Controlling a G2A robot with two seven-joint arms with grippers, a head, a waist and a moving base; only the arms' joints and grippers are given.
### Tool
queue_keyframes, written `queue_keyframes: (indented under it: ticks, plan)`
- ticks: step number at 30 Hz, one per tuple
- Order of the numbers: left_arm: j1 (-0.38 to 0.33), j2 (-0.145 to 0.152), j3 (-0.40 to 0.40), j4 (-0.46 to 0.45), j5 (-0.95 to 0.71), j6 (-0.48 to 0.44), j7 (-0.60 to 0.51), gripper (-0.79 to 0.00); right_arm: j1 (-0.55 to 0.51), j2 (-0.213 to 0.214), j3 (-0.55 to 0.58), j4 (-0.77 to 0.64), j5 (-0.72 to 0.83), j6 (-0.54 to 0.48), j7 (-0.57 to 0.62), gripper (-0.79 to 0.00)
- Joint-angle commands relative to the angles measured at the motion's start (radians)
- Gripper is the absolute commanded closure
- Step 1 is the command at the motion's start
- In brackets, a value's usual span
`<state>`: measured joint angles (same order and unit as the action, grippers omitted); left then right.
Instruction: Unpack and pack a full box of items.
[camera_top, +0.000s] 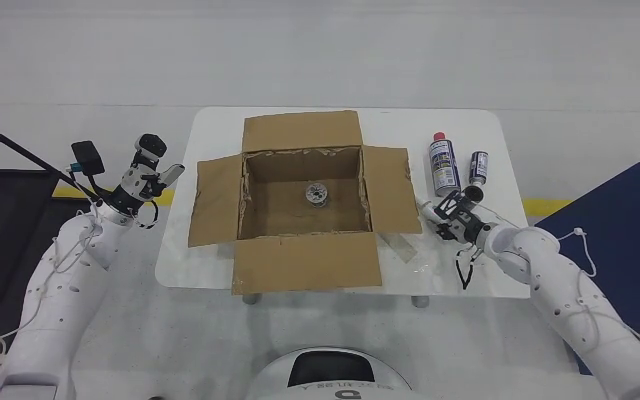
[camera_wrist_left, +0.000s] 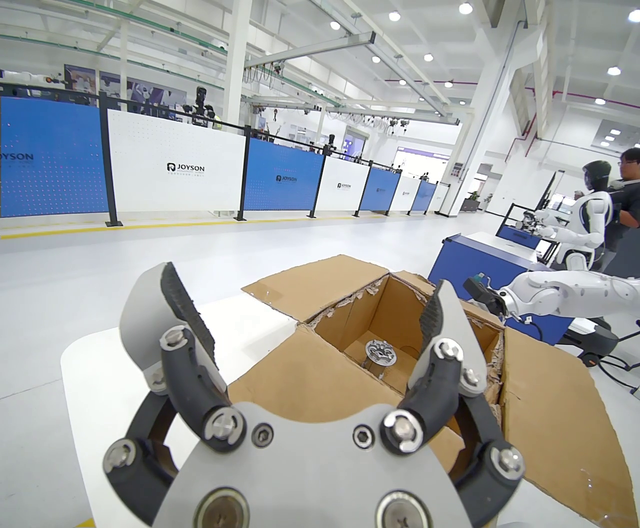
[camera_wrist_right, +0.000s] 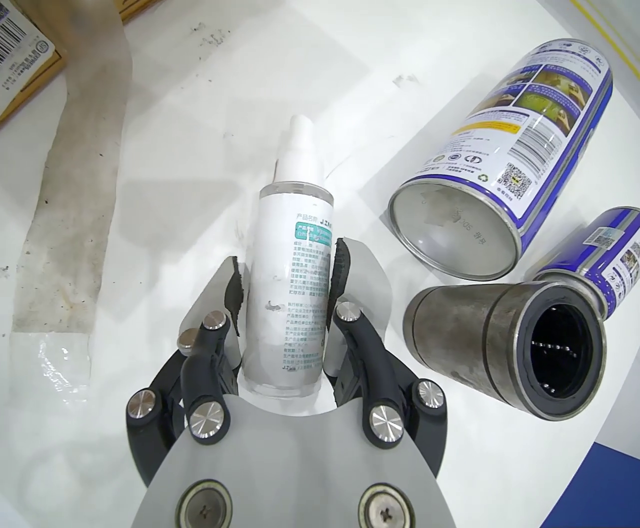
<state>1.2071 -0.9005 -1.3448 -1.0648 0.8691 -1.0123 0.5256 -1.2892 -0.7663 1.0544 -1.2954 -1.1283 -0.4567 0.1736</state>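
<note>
The right end effector (camera_wrist_right: 290, 285) is closing on a white spray bottle (camera_wrist_right: 295, 235), low over the bench (camera_wrist_right: 210, 100). Just beside it lie a large can (camera_wrist_right: 505, 175), a small can (camera_wrist_right: 600, 255) and a steel sleeve (camera_wrist_right: 500, 345), so I'd guess the bottle is being picked up from the unpacked pile. The left end effector (camera_wrist_left: 305, 280) gapes wide and empty off the bench's left side. It points up over the open box (camera_top: 300, 133), where one small metal part (camera_top: 316, 192) lies on the bottom.
</note>
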Motion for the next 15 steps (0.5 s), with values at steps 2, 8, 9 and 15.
queue_keyframes:
  ticks: [2,8,9,15]
  plan:
    - [0.0,0.0,0.0,0.0,0.0,0.0,0.0,-0.785,-0.002,-0.002,0.004,0.002,-0.005,0.001,0.001,-0.108]
    - [0.0,0.0,0.0,0.0,0.0,0.0,0.0,-0.785,-0.02,-0.001,0.024,-0.01,-0.02,-0.035,-0.016,0.0]
    - [0.0,0.0,0.0,0.0,0.0,0.0,0.0,-0.785,-0.029,0.002,0.031,-0.018,-0.023,-0.052,-0.027,0.0]
    - [0.0,0.0,0.0,0.0,0.0,0.0,0.0,-0.785,-0.117,0.027,0.117,-0.091,-0.046,-0.114,-0.102,0.0]
